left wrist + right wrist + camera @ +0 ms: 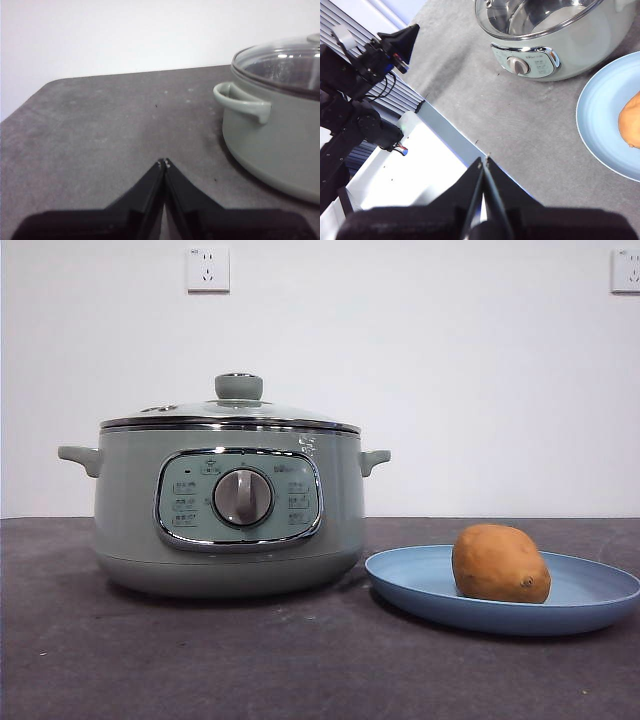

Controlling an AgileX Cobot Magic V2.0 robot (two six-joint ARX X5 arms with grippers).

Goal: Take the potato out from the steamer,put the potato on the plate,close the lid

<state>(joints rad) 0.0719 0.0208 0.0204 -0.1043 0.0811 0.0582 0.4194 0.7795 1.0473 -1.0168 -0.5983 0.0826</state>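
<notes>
The dark grey counter (200, 670) carries everything, and the layout on it reads as a finished job. The steamer (228, 510) stands to one side, its control panel and silver dial facing the front camera, so the pot is square to the viewer and its side handles stick out clear of anything else.

Next to it, just beside its base but not touching, lies the plate (600, 595), flat on the counter and low enough that anything set in it stays in plain sight. The lid (232, 416) sits level on the steamer's rim, chrome edge seated all round as far as the front view shows, knob upright on top; that fits the closing step being done.

The potato (500, 563) rests on its side in the plate, well inside the raised rim, which should keep it from rolling off.

The left tool (164, 162) hangs low over bare counter off to the steamer's handle side, its jaws pressed together and empty. The right tool (484, 160) is high and back near the counter's edge, jaws likewise closed on nothing. Both seem clear, with nothing left to grasp.
</notes>
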